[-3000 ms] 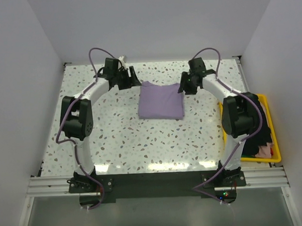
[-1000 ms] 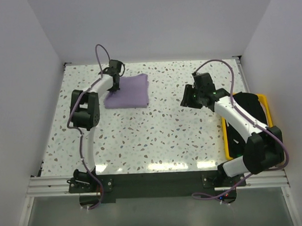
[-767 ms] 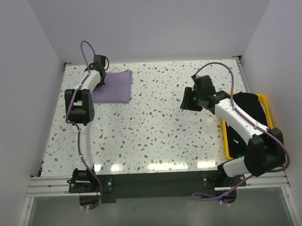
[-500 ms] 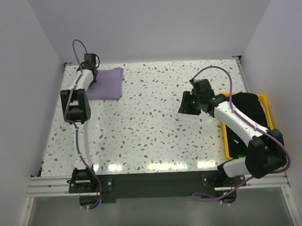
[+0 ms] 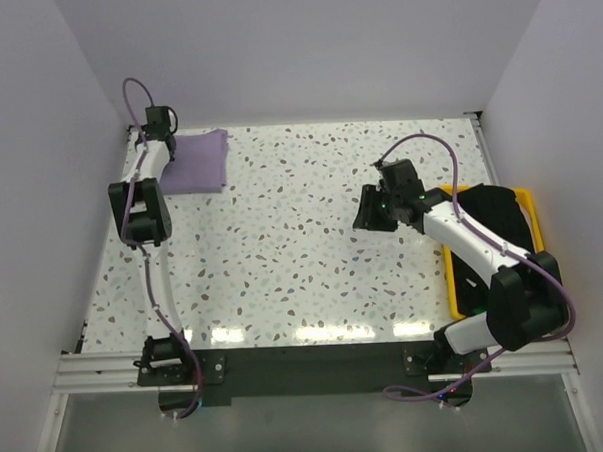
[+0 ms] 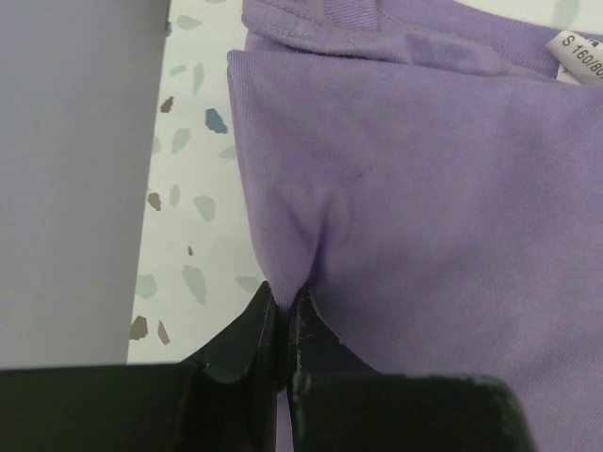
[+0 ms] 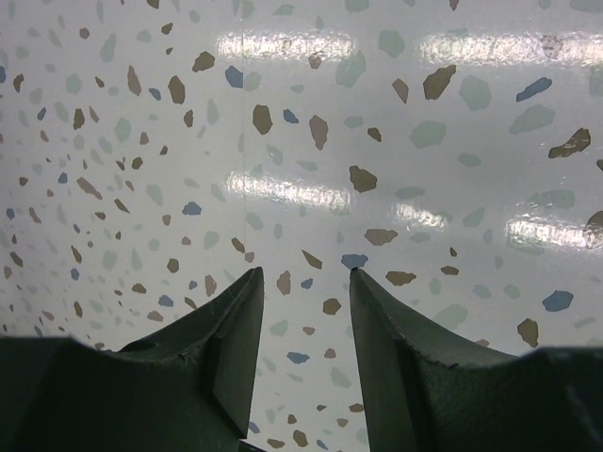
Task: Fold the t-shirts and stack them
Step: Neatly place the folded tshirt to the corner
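A folded lavender t-shirt (image 5: 197, 160) lies in the far left corner of the table, its white neck label (image 6: 577, 56) showing in the left wrist view. My left gripper (image 5: 165, 147) is shut on the shirt's left edge, where the cloth (image 6: 396, 188) bunches into a pinch between the black fingers (image 6: 247, 330). My right gripper (image 5: 367, 211) hovers open over bare table right of centre, with nothing between its fingers (image 7: 236, 330). A black t-shirt (image 5: 504, 227) lies in the yellow bin, partly hidden by the right arm.
The yellow plastic bin (image 5: 453, 291) stands at the table's right edge, with dark clothes in it. White walls close in the table at the left (image 6: 75, 169), back and right. The left arm is stretched far along the left side.
My left gripper has dragged the folded lavender shirt from the far middle of the table to its far left corner. The right gripper has drifted slightly toward the near edge and stayed open.
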Controlling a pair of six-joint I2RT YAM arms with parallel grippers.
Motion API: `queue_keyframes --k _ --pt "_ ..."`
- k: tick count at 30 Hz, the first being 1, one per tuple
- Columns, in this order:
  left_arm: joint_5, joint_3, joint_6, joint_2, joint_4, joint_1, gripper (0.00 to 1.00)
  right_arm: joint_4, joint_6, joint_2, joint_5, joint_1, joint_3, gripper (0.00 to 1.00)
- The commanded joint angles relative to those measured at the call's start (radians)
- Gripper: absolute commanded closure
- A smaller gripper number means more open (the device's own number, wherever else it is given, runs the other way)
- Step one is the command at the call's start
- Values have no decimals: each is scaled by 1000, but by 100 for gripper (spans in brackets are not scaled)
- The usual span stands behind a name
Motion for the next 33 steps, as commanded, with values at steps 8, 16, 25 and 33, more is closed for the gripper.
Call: queue_keyframes --k 8,16,25,33 --pt "65 80 13 1 107 71 100 32 -11 -4 -20 9 7 54" --pt "54 86 13 5 125 72 96 36 -10 3 -23 13 4 54" --pt "-7 94 -13 -25 139 72 64 46 -14 -15 -11 16 -6 48" --pt "-44 -3 -133 -205 146 37 39 62 -11 -43 -17 18 -7 33"
